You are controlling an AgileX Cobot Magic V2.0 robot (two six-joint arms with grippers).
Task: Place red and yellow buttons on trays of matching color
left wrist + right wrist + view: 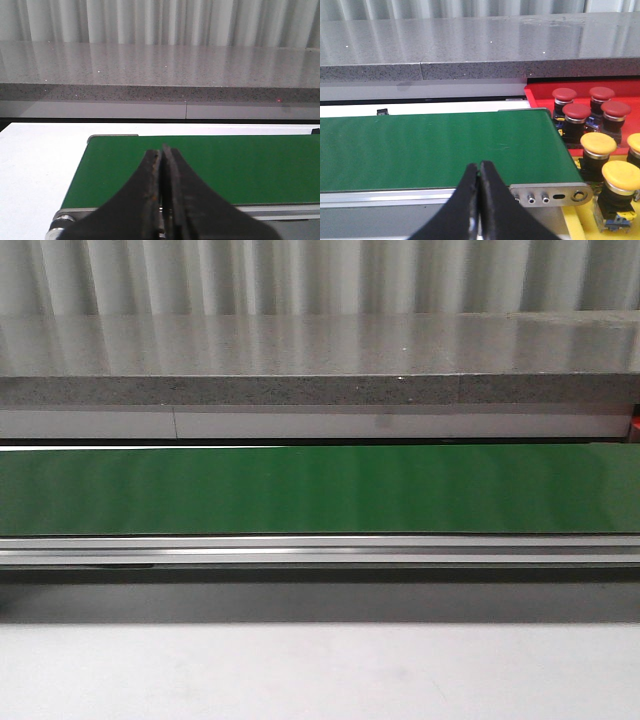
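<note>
Pale pleated curtains [320,275] fill the top of every view, above a long speckled grey stone ledge [320,390] with a glossy top. Below it, across the middle of the front view, runs the smooth matte green conveyor belt [320,488], edged along the near side by a brushed metal rail [320,550]; white tabletop [320,670] lies along the bottom. That view shows neither of my grippers and none of the buttons.

My left wrist view alone shows the belt's rounded end over white table, with a metal roller [62,222] at the lower left. My left gripper [162,155] rises black and tapered at bottom centre, its fingers pressed together with nothing between them.

My right wrist view alone shows the task's things clearly. At the upper right sits the red tray [540,95] holding four red buttons [576,112], domed glossy caps on dark cylindrical bodies. At the lower right lies the yellow tray [575,220] with three yellow buttons [598,143] of the same mushroom shape, one cut off by the frame edge. Both trays sit just beside the belt's metal end plate [552,194]. My right gripper [479,172], at bottom centre, is likewise pressed closed on nothing.
</note>
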